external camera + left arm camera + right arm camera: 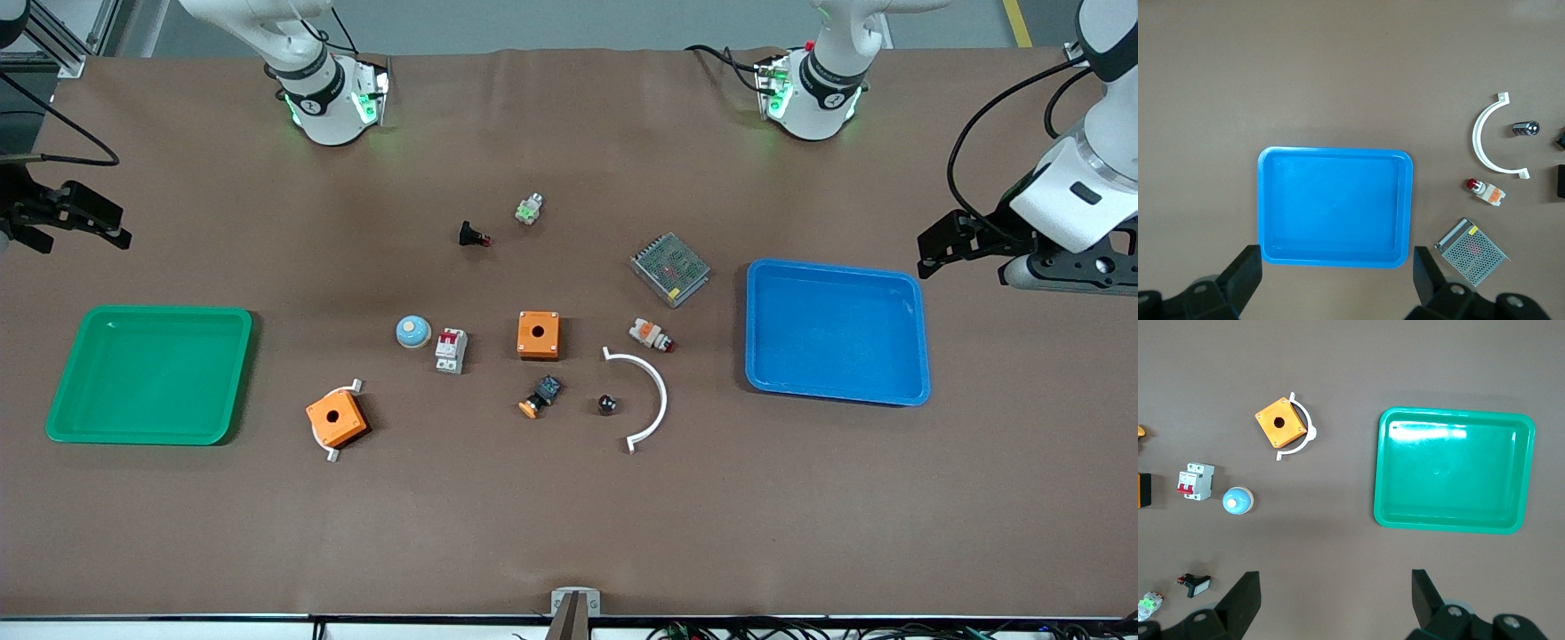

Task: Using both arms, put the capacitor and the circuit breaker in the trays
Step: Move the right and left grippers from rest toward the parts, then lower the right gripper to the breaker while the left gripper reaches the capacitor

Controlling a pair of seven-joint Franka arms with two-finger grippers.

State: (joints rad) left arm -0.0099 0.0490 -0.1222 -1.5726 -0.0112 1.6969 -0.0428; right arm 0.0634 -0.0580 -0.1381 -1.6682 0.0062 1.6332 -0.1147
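At table's ends, left gripper [956, 244] and right gripper [84, 222], fingers wide, capacitor [607, 404] and circuit breaker [451, 350] mid-table.

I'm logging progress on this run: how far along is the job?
Nothing looks placed yet. The capacitor and circuit breaker lie on the table between the trays; green tray and blue tray hold nothing. In hand: nothing. The left gripper hangs open over the blue tray's edge, right gripper beside the green one. Both pickups remain.
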